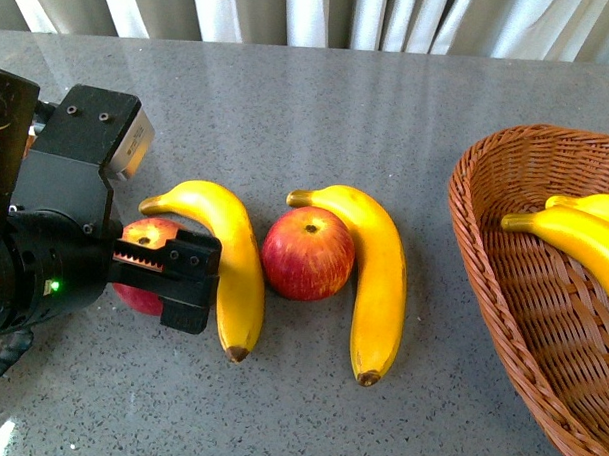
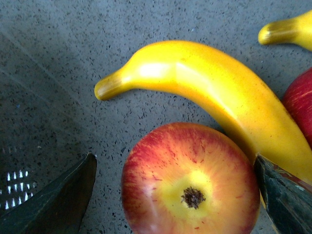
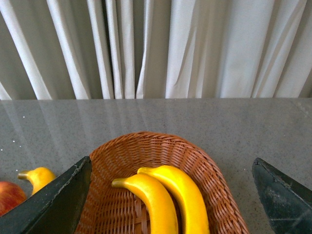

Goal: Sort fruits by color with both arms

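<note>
In the front view, the left gripper (image 1: 155, 275) sits low over a red apple (image 1: 152, 231). The arm's black body hides part of that fruit, and the gripper's toothed rail shows across the apple, with the black finger ends reaching a banana (image 1: 233, 276). A second apple (image 1: 308, 253) rests against a second banana (image 1: 380, 281) on the grey table (image 1: 318, 118). At the right, a wicker basket (image 1: 502, 295) is cut off by the picture's edge. It holds two bananas (image 1: 582, 238), only partly seen. The right arm is out of sight here.

In the left wrist view, the first apple (image 2: 190, 190) lies stem-dimple up between the spread jaws. One finger (image 2: 58, 200) stands clear of it with bare table between. The other finger (image 2: 282, 195) is just beside the apple and against the first banana (image 2: 209, 92); whether it touches the apple is hard to tell. The second apple (image 2: 300, 107) and the second banana's stem (image 2: 285, 31) are cropped.

In the right wrist view, the right gripper (image 3: 171, 162) hangs above the basket (image 3: 161, 146), jaws wide apart and holding nothing. Two bananas (image 3: 156, 204) lie side by side inside, their lower ends cut off. An apple sliver (image 3: 9, 195) and a banana tip (image 3: 36, 176) peek past one finger (image 3: 58, 200).
</note>
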You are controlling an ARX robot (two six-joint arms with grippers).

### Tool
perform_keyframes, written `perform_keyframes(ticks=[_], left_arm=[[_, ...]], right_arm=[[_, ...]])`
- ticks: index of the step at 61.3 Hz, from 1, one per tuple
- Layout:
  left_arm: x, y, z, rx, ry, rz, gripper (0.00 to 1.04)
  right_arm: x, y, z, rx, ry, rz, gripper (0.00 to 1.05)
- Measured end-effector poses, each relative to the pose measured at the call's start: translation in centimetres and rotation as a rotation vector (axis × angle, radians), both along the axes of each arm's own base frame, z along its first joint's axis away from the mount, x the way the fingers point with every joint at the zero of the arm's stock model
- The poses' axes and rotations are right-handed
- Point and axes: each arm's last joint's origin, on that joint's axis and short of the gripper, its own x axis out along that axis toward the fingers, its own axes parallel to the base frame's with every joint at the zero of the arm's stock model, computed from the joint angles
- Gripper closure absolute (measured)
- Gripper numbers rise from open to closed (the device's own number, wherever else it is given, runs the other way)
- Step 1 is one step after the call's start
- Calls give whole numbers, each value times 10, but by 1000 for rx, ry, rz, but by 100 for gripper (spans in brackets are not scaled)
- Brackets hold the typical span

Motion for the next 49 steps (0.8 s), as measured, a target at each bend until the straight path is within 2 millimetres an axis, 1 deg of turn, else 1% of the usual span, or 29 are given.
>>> perform_keyframes(ticks=[13,15,16,21,24,35,38,43,49], left_arm=[[-1,-2,-2,-3,3,-2,10],[-1,-2,-2,-4,4,-2,13],[-1,-2,-2,-5,4,-1,16],[-1,-3,-2,-5,4,-1,27],[-1,-4,-2,-5,4,0,31],[-2,-4,0,-9,5,6,35],[-3,-4,2,-5,5,8,35],[-4,-3,12,-14,-11,7,35],[-5,1,33,-39,-48,14,35]], right_arm=[[0,0,0,0,0,0,9],[0,0,0,0,0,0,9],[0,0,0,0,0,0,9],[0,0,0,0,0,0,9],[0,0,0,0,0,0,9],[0,0,0,0,0,0,9],[0,0,0,0,0,0,9],[0,0,0,0,0,0,9],[0,0,0,0,0,0,9]])
